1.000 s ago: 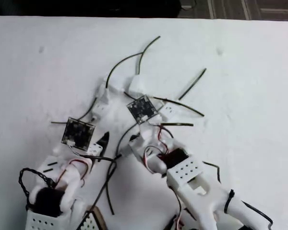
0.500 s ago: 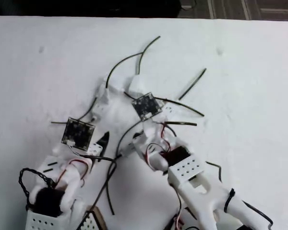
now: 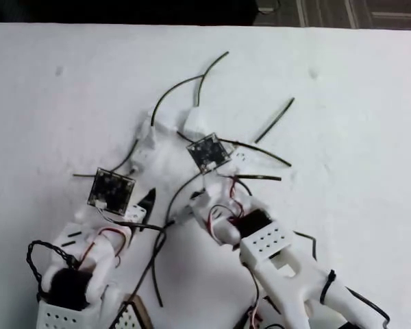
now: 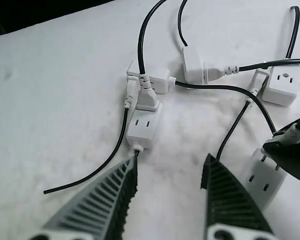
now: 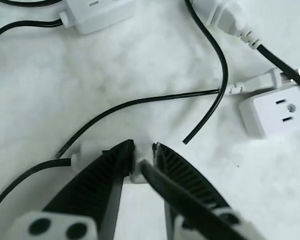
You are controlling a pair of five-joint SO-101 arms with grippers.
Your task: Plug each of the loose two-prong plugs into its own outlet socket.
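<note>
Plug point(image 5: 87, 151), white with a black cord trailing off it, sits pinched between the closed fingers of the right gripper point(image 5: 140, 147), low against the white surface point(image 3: 342, 103). A loose black cord end point(image 5: 186, 140) lies just beside that plug. Past it a three-hole outlet point(image 5: 280, 110) rests flat, near the plug but not touching it. Farther from the plug, a two-slot outlet socket point(image 4: 142, 125) lies with a cord coming out of its near end, right in front of the left gripper point(image 4: 170, 162). That gripper stands open, its ribbed fingers point(image 4: 115, 200) spread wide with nothing between them. A second two-slot outlet point(image 4: 262, 177) lies by its other finger, close to the dark tip of the right gripper. Beyond these, well away from the plug, more white plugs and black cords lie tangled together.
</note>
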